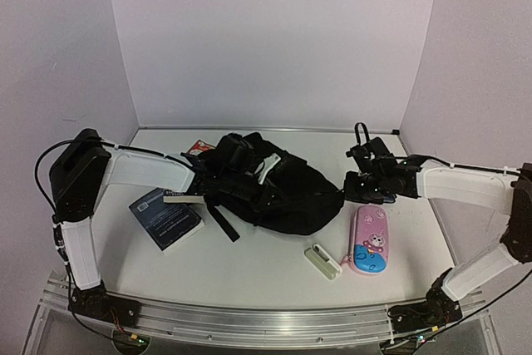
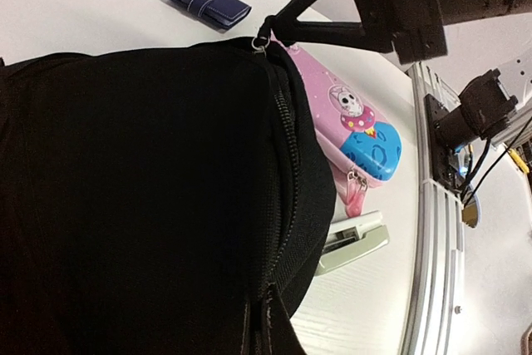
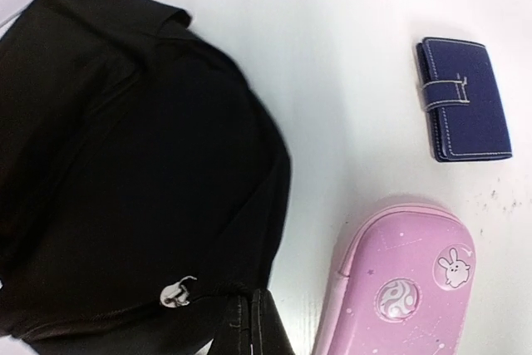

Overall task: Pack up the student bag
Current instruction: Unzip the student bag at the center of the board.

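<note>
Black cloth of the student bag (image 2: 141,205) fills most of the left wrist view, with a zipper line running down its side. From overhead the bag lies slumped in the middle of the white desk (image 1: 249,268), between the two arms, its straps trailing toward the near left. The left end effector (image 2: 264,327) reaches over the bag to its middle with its jaws pressed narrow together. Everything around the tips is black, so I cannot tell whether any cloth is caught between them. The right end effector (image 2: 273,27) reaches the bag's right end and is closed tight, pinching the bag's edge just beside a small metal ring (image 3: 176,293). A pink pencil case (image 1: 370,240) with a cartoon figure and a blue patch lies near the bag's right end, toward the near edge of the desk and below the right forearm in the overhead view. Just to its left, and apart from it, lies a pale stapler (image 1: 322,261), set at an angle. A navy wallet (image 3: 464,99) with a strap closure lies flat on the desk, apart from both the pencil case and the bag. On the left of the bag, a dark blue book (image 1: 166,218) lies tilted under the left forearm. A small red item (image 1: 197,147) peeks out at the bag's far left, too small to identify.
</note>
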